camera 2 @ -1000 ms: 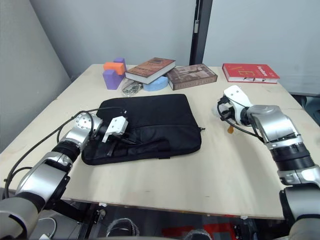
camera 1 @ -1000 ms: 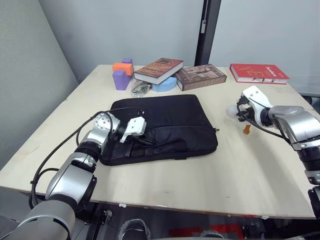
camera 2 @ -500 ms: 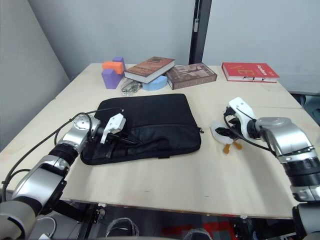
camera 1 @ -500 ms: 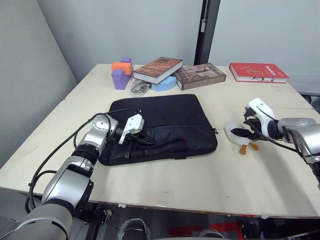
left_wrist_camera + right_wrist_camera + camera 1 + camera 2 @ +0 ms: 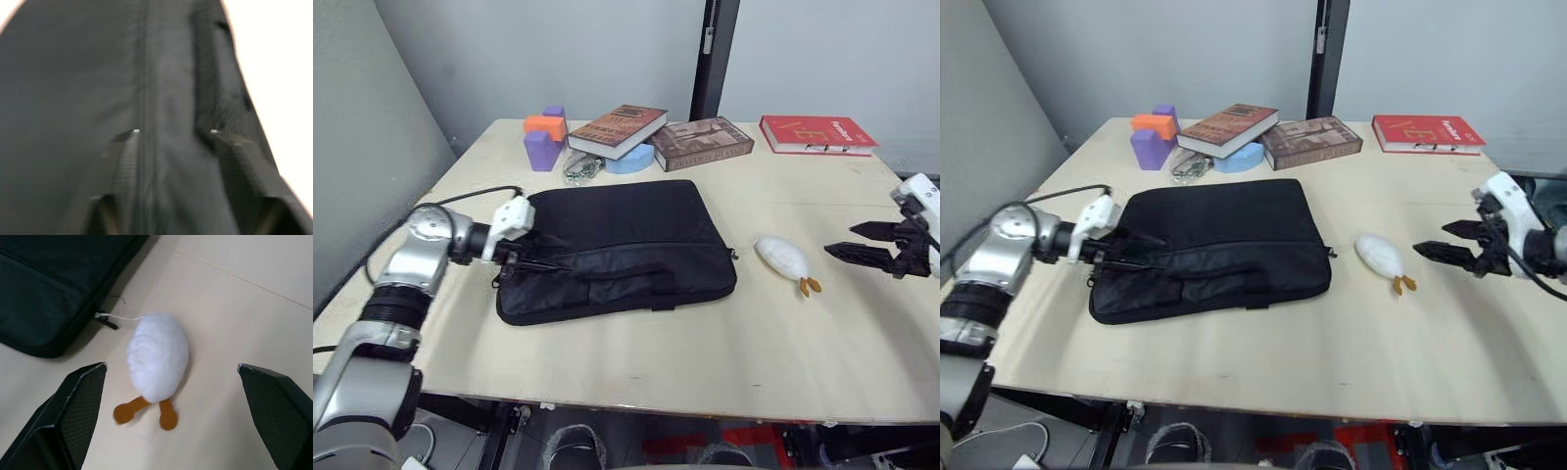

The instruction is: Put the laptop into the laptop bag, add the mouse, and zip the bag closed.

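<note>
While the left claw (image 5: 524, 257) hangs partly open over the bag (image 5: 626, 240) at centre-left, hiding its edge, the right claw (image 5: 873, 245) gapes empty at right.

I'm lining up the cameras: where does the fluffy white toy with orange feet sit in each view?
Left eye view: fluffy white toy on the table, right of the laptop bag.
Right eye view: same spot.
Right wrist view: centre, between the open fingers.
Left wrist view: not seen.
Shared landmark: the bag's right edge.

three books (image 5: 709, 143), one laptop bag (image 5: 617, 247), one toy (image 5: 781, 258)
</note>
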`<control>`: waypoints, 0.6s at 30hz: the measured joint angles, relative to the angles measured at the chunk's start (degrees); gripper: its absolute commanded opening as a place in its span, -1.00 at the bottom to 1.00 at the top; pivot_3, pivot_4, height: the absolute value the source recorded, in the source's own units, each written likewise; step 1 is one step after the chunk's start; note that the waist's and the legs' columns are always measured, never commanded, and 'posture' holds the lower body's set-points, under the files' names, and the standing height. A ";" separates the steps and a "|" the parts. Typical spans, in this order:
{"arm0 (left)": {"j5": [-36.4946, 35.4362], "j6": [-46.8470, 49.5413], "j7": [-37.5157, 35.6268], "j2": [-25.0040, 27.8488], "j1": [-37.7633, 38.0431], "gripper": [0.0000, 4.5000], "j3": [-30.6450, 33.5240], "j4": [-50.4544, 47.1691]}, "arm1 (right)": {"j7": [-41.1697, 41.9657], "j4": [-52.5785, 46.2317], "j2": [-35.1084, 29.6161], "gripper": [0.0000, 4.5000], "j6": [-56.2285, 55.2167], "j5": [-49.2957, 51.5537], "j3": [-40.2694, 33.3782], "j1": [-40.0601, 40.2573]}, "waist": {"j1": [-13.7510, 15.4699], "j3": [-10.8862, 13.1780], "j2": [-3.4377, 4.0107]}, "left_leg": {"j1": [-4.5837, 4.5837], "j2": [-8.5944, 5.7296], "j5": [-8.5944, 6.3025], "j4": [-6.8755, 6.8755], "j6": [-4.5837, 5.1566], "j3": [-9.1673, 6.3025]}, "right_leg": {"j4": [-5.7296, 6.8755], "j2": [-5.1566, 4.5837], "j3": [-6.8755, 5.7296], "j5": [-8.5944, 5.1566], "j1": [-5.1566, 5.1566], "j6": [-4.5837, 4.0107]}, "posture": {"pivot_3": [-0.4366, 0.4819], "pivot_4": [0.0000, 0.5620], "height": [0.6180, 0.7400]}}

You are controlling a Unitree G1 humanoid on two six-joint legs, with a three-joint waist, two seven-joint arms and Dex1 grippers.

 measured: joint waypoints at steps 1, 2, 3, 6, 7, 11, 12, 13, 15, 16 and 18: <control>-0.24 0.98 0.27 1.19 0.45 0.78 1.11 -0.28 | 0.57 0.32 0.00 1.00 -0.39 0.38 -0.41 0.22 | -0.12 0.00 0.00 | 0.00 0.01 -0.01 0.06 0.01 0.00 | 0.05 0.00 0.01 0.00 0.00 0.00 | -0.05 -0.47 1.00; -0.64 2.54 0.61 3.41 1.74 0.95 2.79 -1.03 | 1.28 0.85 -0.01 1.00 -0.98 0.95 -0.78 0.54 | -0.35 0.00 0.00 | 0.01 0.01 -0.01 0.09 0.01 0.00 | 0.07 0.00 0.02 0.00 0.00 0.00 | -0.05 -0.47 1.00; -0.81 3.67 0.99 5.27 3.08 0.99 4.44 -1.62 | 1.55 1.48 -0.01 1.00 -1.23 1.21 -0.89 0.69 | -0.55 0.01 0.01 | 0.01 0.01 -0.01 0.11 0.02 0.00 | 0.09 0.00 0.03 0.00 0.00 -0.01 | -0.05 -0.47 1.00; -2.35 7.28 2.40 9.43 7.15 0.99 8.70 -3.68 | 1.91 2.53 0.00 1.00 -1.47 2.13 -2.14 0.66 | -0.68 0.04 0.02 | 0.01 0.01 -0.01 0.16 0.03 0.00 | 0.15 -0.01 0.03 0.00 0.00 -0.01 | -0.05 -0.47 1.00; -2.55 8.75 2.80 11.04 8.92 0.99 9.96 -4.25 | 2.09 2.59 -0.01 1.00 -1.48 2.62 -2.68 0.63 | -0.80 0.05 0.01 | 0.01 0.01 -0.01 0.15 0.03 -0.01 | 0.16 -0.01 0.03 -0.01 -0.01 -0.01 | -0.05 -0.47 1.00; -4.16 17.88 4.14 18.72 16.67 0.99 16.74 -5.86 | 2.57 2.52 -0.54 1.00 -1.43 3.57 -3.94 1.63 | -1.02 0.17 -0.12 | 0.00 0.03 -0.02 0.14 0.02 -0.01 | 0.14 0.01 0.02 -0.02 -0.03 -0.02 | -0.05 -0.47 1.00; -4.90 19.57 4.02 20.19 19.20 0.99 19.46 -6.96 | 2.67 2.50 -0.85 1.00 -1.42 3.63 -4.14 1.71 | -1.02 0.19 -0.12 | 0.01 0.01 -0.02 0.14 0.03 0.00 | 0.11 -0.01 0.03 -0.02 -0.02 -0.03 | -0.05 -0.47 1.00; -5.68 21.59 3.78 21.27 21.56 0.99 21.87 -8.38 | 2.74 2.39 -1.25 1.00 -1.46 3.67 -4.21 1.74 | -1.03 0.19 -0.13 | 0.01 0.01 -0.03 0.15 0.04 -0.01 | 0.11 -0.01 0.03 -0.02 -0.01 -0.03 | -0.05 -0.47 1.00; -7.43 25.29 3.11 22.40 25.90 0.99 26.44 -10.71 | 2.79 2.22 -1.90 1.00 -2.01 3.65 -4.28 1.79 | -0.87 0.21 -0.15 | 0.03 0.02 -0.02 0.15 0.04 -0.01 | 0.14 -0.01 0.02 -0.02 0.00 -0.03 | -0.05 -0.47 1.00; -8.40 26.92 2.83 22.64 27.44 0.99 28.30 -11.59 | 2.85 2.18 -2.07 1.00 -2.34 3.62 -4.35 1.88 | -0.81 0.22 -0.17 | 0.04 0.02 -0.02 0.16 0.04 -0.03 | 0.15 -0.01 0.00 -0.02 0.02 -0.03 | -0.05 -0.47 1.00; -10.36 30.30 2.76 22.63 28.63 0.99 31.64 -12.66 | 3.10 2.12 -2.29 1.00 -3.13 3.59 -4.45 2.53 | -0.61 0.24 -0.20 | 0.04 0.02 -0.02 0.19 0.06 -0.06 | 0.16 -0.01 -0.02 -0.02 0.04 -0.04 | -0.05 -0.47 1.00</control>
